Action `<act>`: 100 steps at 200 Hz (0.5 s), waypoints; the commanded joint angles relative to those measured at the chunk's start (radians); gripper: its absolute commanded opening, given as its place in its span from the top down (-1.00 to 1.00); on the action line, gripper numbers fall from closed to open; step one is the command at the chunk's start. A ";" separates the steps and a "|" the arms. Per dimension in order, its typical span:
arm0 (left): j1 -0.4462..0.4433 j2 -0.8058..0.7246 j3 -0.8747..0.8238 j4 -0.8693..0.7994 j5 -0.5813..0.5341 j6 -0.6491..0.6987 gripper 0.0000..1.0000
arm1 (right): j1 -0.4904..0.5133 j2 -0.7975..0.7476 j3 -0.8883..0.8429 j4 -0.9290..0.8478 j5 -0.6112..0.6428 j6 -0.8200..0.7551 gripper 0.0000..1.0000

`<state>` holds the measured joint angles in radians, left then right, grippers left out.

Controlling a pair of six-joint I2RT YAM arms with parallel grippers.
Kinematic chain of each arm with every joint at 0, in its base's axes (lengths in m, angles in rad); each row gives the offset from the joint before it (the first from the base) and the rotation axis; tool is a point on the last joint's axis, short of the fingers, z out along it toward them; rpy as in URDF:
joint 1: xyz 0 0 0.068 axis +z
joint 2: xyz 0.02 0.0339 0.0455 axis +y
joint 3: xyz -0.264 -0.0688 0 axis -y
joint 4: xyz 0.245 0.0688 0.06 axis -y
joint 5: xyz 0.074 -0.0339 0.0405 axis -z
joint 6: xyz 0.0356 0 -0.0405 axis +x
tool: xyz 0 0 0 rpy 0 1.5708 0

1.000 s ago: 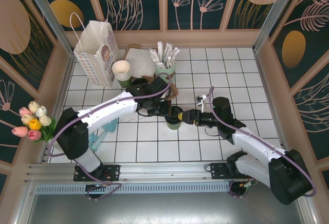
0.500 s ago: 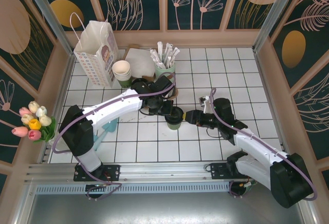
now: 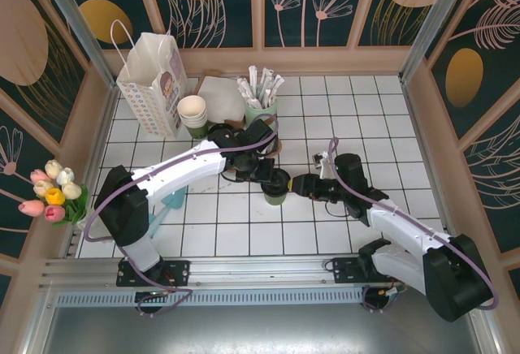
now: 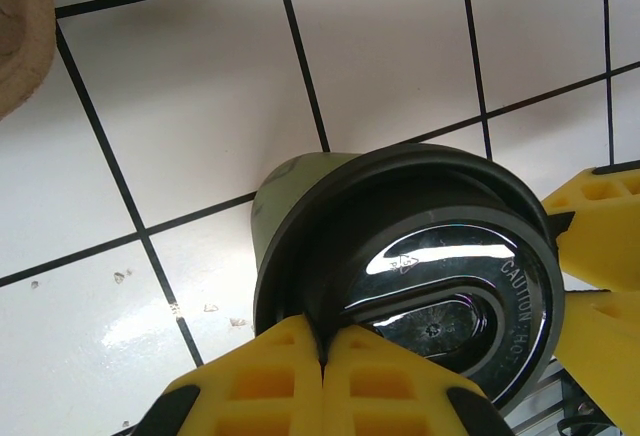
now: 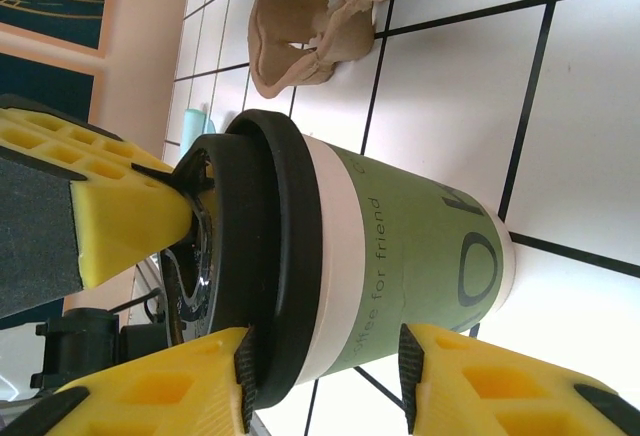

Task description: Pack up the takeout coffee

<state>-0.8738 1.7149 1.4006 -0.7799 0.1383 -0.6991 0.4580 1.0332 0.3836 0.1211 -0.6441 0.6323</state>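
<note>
White tiled table, coffee upright at mid-frame between my two pincers.
My left pincer was closed, its fingertips together on the near rim of the black lid. My right pincer lay against the coffee's side, jaws apart, one pad at the lid's rim; whether it gripped, I could not tell.

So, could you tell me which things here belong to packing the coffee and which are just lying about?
Job in hand: takeout coffee; left pincer at its lid; right pincer beside it; brown cup carrier and paper bag, probably.
Lying about: stack of lidless cups; cup of wrapped sticks; tulips.
</note>
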 commanded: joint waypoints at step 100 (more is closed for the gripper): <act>-0.010 0.090 -0.018 -0.056 0.017 0.018 1.00 | 0.009 0.165 0.112 -0.285 0.118 0.008 0.54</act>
<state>-0.8715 1.7321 1.4155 -0.7841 0.1528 -0.7002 0.4580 1.1378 0.5095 -0.0372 -0.6407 0.6319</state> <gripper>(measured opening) 0.056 0.239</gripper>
